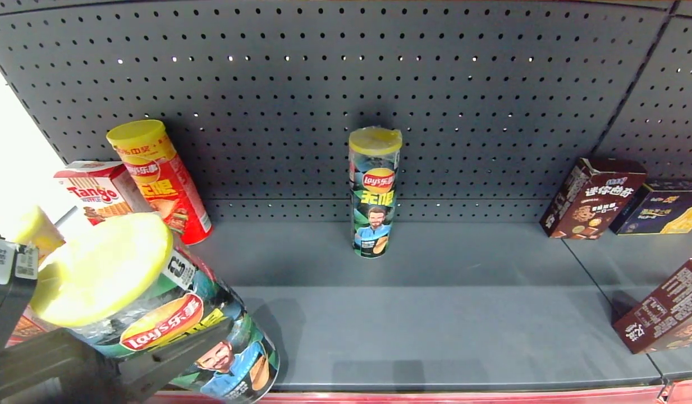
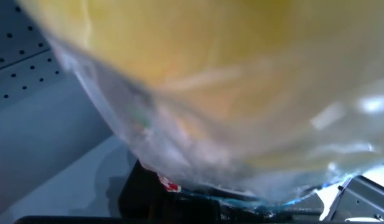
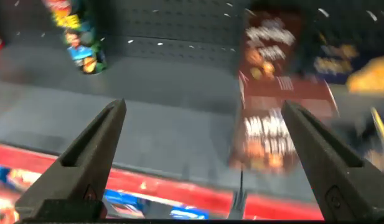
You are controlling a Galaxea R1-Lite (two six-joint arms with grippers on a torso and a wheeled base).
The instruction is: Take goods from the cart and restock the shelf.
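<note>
The left hand point(image 1: 115, 331) grips a glossy, yellow-lidded cylindrical chip can point(image 1: 155, 314) at the matte grey shelf's point(image 1: 435, 314) front-left edge, while the right hand point(image 3: 204, 109) stands released, its dark tapered fingers point(image 3: 92, 155) spread.

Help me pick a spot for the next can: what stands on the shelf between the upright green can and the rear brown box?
Nothing: in the head view, the shelf between the upright green can and the rear brown box is bare.
</note>
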